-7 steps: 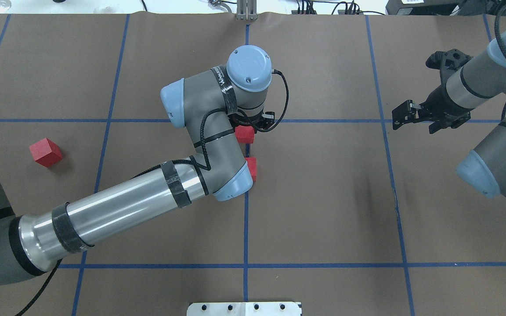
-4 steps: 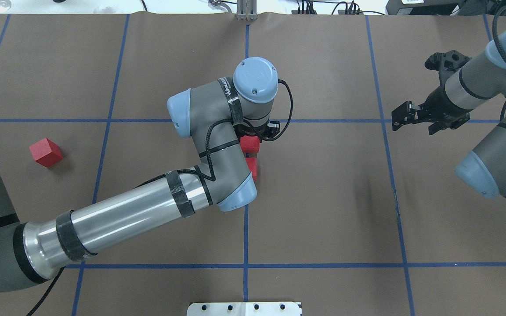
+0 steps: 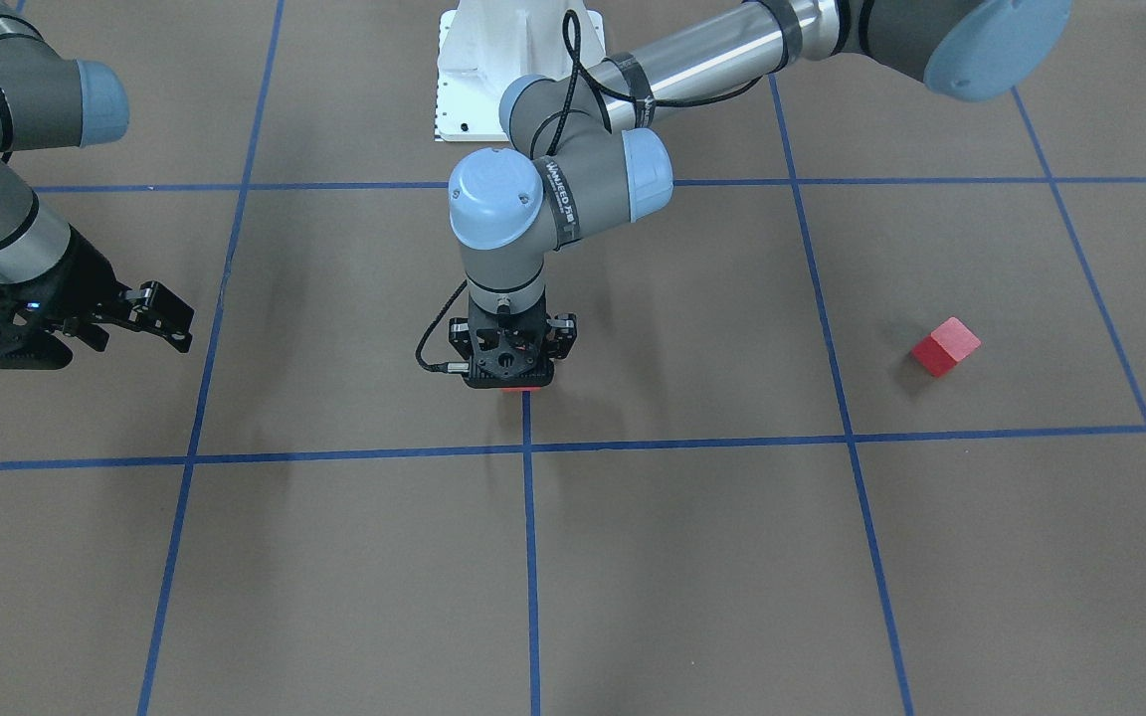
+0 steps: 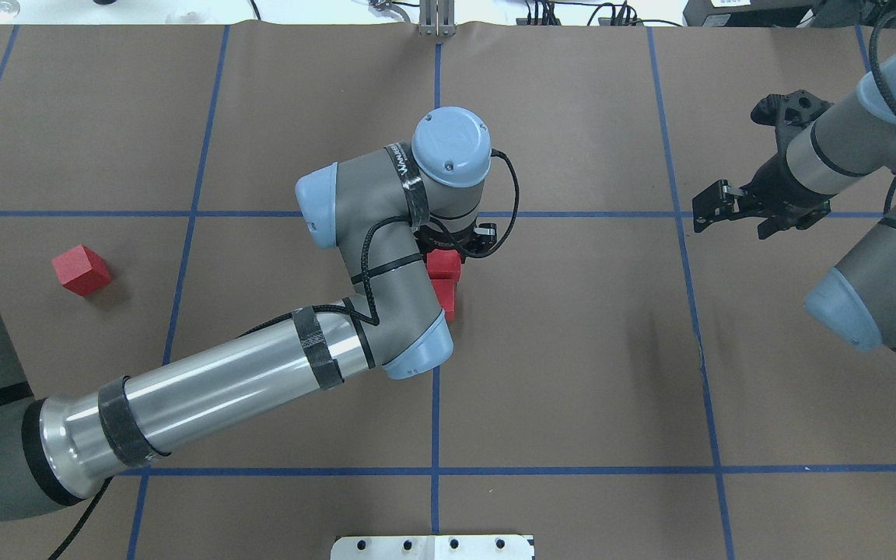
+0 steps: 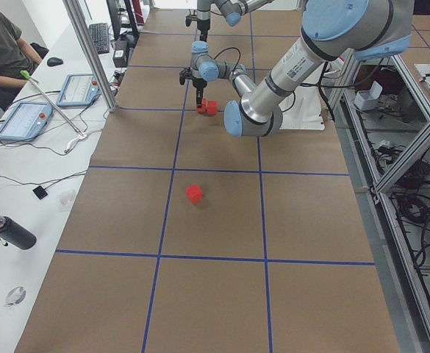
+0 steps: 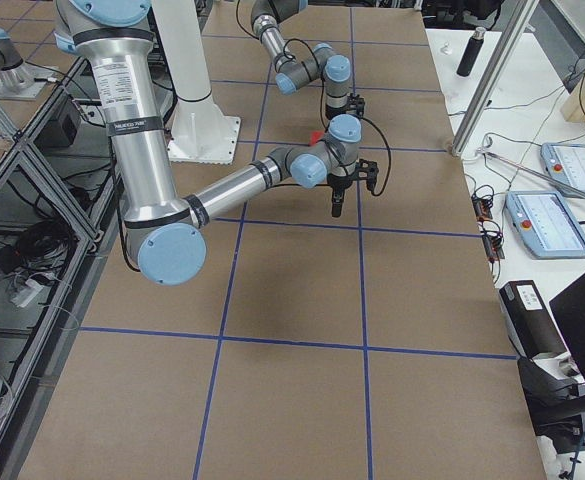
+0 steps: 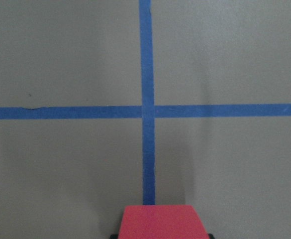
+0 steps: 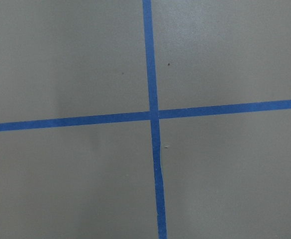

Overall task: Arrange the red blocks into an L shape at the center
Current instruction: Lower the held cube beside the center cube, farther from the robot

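Note:
My left gripper (image 4: 456,243) is shut on a red block (image 4: 444,263), which shows at the bottom edge of the left wrist view (image 7: 164,222). It holds the block low at the table's centre, just past a second red block (image 4: 447,299) that my forearm partly hides. The two look adjoining; I cannot tell if they touch. From the front the held block is only a red sliver (image 3: 515,391) under the gripper (image 3: 511,368). The third red block (image 4: 81,270) lies alone far to the left, also seen from the front (image 3: 945,347). My right gripper (image 4: 732,214) is open and empty at the far right.
Brown paper with blue tape grid lines (image 4: 435,389) covers the table. A white base plate (image 4: 432,547) sits at the near edge. The right wrist view shows only a tape crossing (image 8: 154,115). An operator's desk with tablets (image 5: 25,118) stands beyond the far edge.
My left gripper has carried its red block toward me, from near the tape crossing to right beside the second block. The right arm has barely shifted.

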Motion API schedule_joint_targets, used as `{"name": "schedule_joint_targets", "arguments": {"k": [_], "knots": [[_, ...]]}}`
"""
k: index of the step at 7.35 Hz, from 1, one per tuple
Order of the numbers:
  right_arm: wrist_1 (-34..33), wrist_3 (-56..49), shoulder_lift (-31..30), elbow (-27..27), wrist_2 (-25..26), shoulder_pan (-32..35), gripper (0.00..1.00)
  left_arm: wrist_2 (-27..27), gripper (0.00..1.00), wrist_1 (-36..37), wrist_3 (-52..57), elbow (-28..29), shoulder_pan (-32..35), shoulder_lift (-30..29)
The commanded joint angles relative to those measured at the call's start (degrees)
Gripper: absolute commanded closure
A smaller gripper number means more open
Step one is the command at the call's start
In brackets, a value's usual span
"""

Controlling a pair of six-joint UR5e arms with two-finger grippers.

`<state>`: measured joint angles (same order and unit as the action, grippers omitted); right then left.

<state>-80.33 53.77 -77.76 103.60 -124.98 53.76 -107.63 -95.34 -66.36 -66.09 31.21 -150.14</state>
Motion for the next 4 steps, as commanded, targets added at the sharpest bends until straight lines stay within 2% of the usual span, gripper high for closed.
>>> {"name": "schedule_joint_targets", "arguments": {"k": [1, 4], "knots": [[0.00, 0.02, 0.06, -0.06, 0.00, -0.06, 0.01, -0.12, 1.00, 0.07, 0.26, -0.01, 0.00, 0.11], [0.00, 0.02, 0.06, -0.06, 0.00, -0.06, 0.01, -1.00, 1.00, -0.20, 0.17, -0.09, 0.00, 0.55]]}}
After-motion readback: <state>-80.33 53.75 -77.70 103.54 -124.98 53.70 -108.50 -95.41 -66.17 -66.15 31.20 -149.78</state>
